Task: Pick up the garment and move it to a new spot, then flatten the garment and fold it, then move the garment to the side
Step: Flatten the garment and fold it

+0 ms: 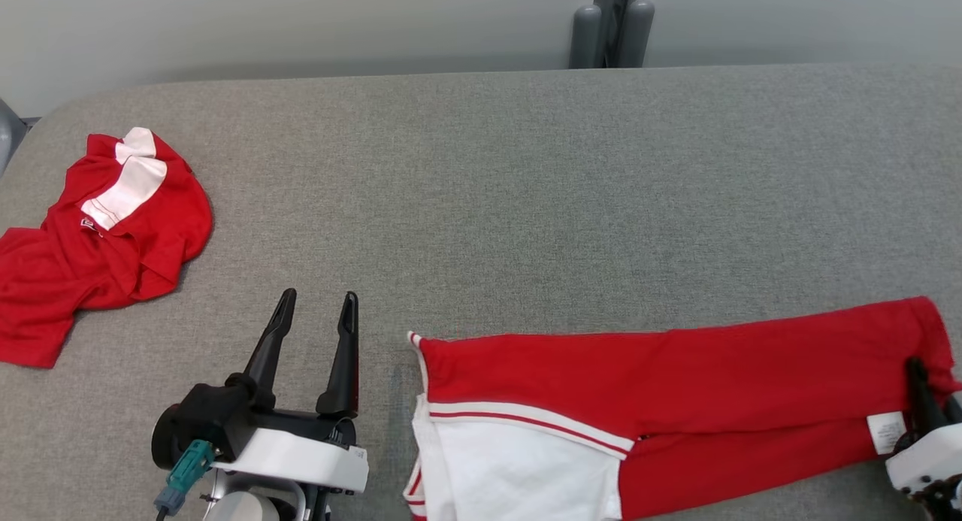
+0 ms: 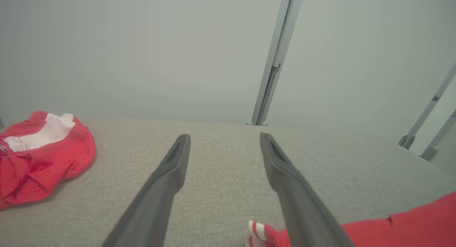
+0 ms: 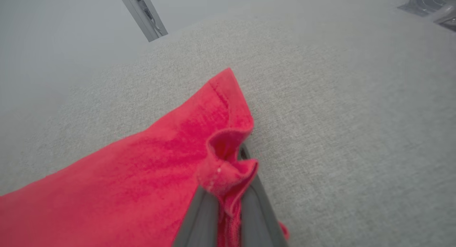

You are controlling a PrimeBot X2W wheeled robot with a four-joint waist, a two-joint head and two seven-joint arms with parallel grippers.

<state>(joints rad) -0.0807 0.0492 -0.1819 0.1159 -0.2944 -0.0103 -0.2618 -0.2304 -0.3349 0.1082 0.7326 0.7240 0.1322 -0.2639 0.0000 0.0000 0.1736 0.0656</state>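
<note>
— Where's the garment lying?

— Along the near edge of the grey table, on the right half. It's red, stretched out lengthwise, with a white panel and red-and-white stripes at the end nearest the left pincer. The plain red end points right, and a small white label shows there.

— Is the right pincer on it?

— Yes. Its two dark fingers are pressed together on the hem at that far right end, and the red cloth bunches up in a small fold between them. Whether both layers are caught I can't tell; the fold hides the tips.

— And the left one?

— Spread wide, holding nothing, above bare table just left of the striped corner. From its wrist view that corner sits beside the right-hand finger, apart from it.

— Anything else on the table?

— A second red piece with white patches, crumpled at the far left, well apart from the first. A grey post stands behind the table's back edge.
</note>
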